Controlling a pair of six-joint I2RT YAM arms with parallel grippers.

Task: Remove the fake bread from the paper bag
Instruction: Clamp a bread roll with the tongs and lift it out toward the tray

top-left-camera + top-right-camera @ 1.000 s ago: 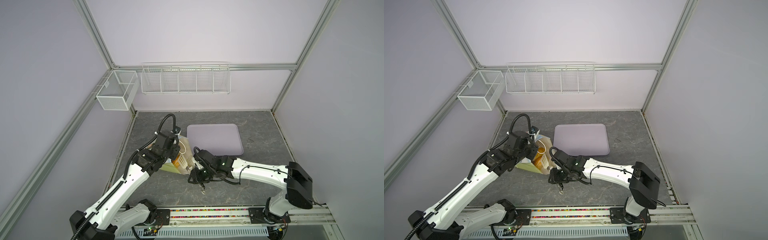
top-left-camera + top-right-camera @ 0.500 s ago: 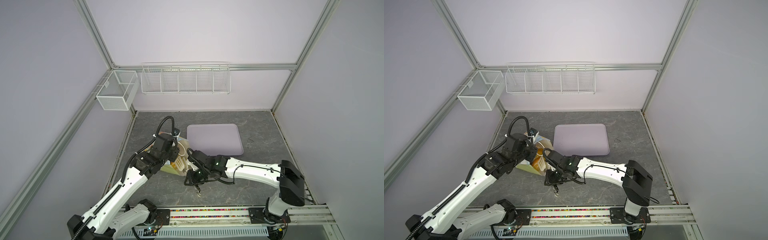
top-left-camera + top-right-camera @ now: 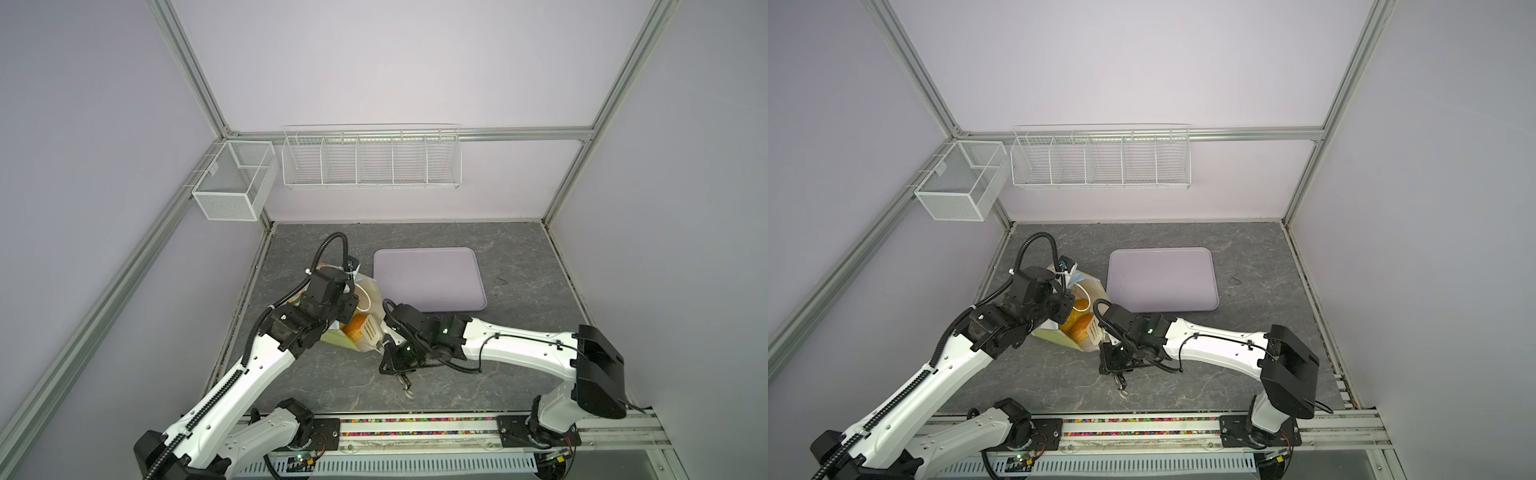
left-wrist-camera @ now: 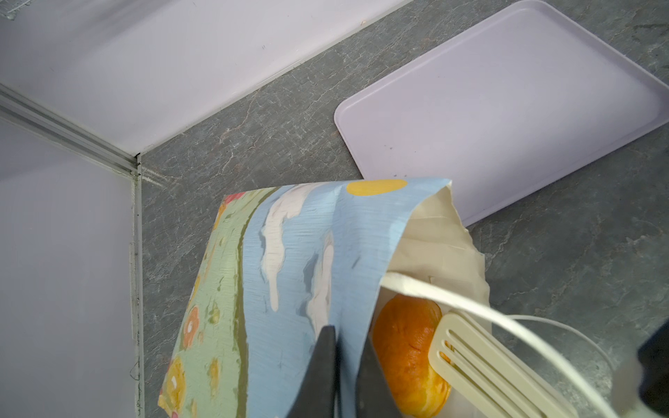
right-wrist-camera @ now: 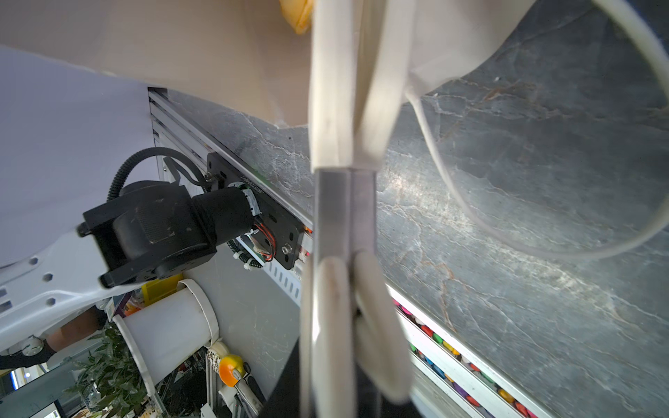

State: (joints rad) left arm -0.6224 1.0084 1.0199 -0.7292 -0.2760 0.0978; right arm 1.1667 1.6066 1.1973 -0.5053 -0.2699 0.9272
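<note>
The left gripper [image 4: 345,336] is pinching the sky-printed paper bag [image 4: 289,253] by its rim; the right gripper [image 3: 392,352] is squeezing cream slotted tongs [image 4: 467,358] shut, and the glossy orange toy bread [image 4: 405,347] could be slipping free.

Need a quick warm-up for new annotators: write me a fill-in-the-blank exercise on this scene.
1. The left tool is shut on the rim of the paper bag, which in both top views is to the ____ of the tray.
2. The right tool grips cream tongs whose slotted head reaches into the ____.
3. The orange bread in view lies ____ the bag.
4. The tray holds ____ bread.
Missing words: left; bag; inside; no.
</note>
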